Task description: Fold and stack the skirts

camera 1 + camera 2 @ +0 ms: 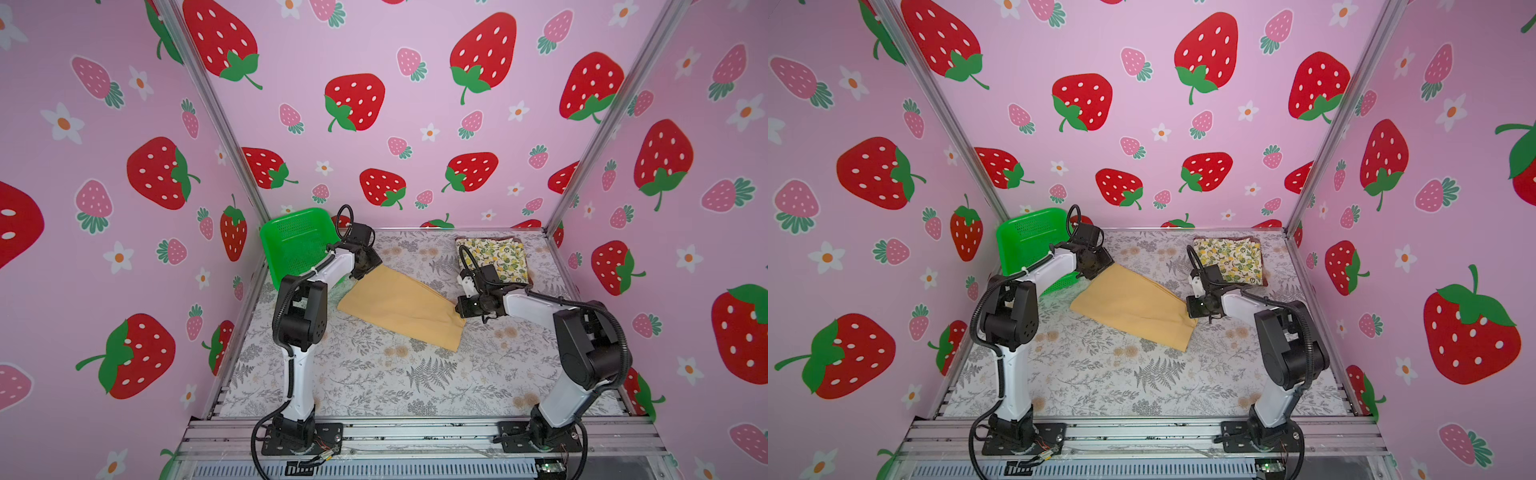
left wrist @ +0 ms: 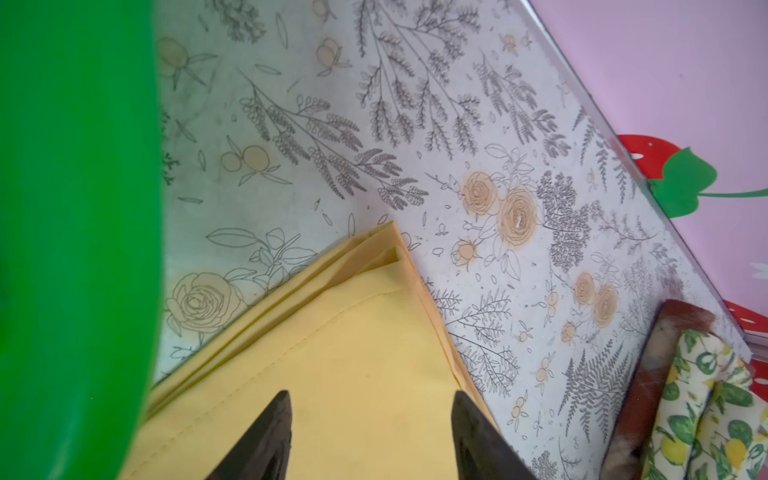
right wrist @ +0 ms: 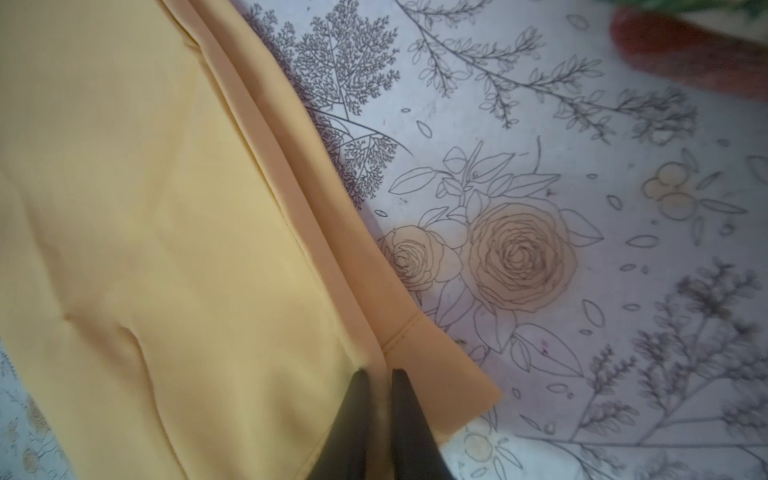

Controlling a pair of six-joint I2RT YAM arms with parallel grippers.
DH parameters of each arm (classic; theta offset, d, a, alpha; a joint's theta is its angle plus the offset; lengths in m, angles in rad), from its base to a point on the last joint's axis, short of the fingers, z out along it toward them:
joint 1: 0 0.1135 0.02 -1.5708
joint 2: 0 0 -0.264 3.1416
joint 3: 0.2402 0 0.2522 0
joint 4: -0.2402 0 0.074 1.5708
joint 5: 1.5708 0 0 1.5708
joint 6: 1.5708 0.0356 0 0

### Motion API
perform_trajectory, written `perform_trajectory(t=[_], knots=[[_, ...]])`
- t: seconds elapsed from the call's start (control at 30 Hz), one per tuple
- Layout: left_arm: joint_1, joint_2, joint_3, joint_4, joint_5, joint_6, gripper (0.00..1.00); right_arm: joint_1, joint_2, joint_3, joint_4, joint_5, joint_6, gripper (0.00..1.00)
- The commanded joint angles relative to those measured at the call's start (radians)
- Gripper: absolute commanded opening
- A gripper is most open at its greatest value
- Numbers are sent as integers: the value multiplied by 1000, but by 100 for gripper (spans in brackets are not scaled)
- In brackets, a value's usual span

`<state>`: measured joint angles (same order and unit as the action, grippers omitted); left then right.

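Folded mustard skirt (image 1: 401, 309) lies on the surface (image 1: 374, 382). The left pincer (image 2: 370, 395) is spread open, apparently freeing it. The right pincer (image 3: 379, 371) is nearly closed at its edge, grip unclear.

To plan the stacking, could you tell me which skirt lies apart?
The plain mustard-yellow cloth skirt, lying alone; the cream lemon-print skirt lies stacked on the red-brown one.

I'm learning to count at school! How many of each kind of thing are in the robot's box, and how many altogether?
Skirts: 3 (plain mustard-yellow cloth skirt, cream lemon-print cloth skirt, red-brown plaid cloth skirt peeking from under it)
Baskets: 1 (green perforated plastic basket)
Claws: 2 (left claw, right claw)
Total: 6
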<state>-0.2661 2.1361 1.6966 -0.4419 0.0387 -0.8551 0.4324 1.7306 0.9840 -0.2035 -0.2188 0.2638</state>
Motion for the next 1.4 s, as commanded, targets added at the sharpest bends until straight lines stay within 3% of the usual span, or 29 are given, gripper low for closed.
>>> perform_trajectory(t=[0.0,0.2,0.27,0.37,0.43,0.53,0.7,0.83,1.37], knots=[[4,-39,9,36,26,-10,65,-11,-21,59,5,74,-15,21],[-4,-135,-71,93,85,-15,72,-12,-40,115,1,157,-24,30],[-10,-175,-122,129,115,-28,77,-12,-61,117,-8,151,-22,39],[-22,-229,-209,188,171,-37,93,-8,-132,49,27,40,3,57],[-30,-266,-274,210,191,-26,94,11,-179,1,21,-18,19,69],[-38,-322,-388,263,199,-20,99,62,-252,-77,14,-25,42,77],[-37,-364,-488,292,170,11,99,95,-353,-202,54,-40,114,79],[-37,-358,-522,296,153,23,99,101,-352,-237,69,-41,136,80],[-28,-366,-715,391,76,-20,100,96,-89,-140,149,-13,132,82]])
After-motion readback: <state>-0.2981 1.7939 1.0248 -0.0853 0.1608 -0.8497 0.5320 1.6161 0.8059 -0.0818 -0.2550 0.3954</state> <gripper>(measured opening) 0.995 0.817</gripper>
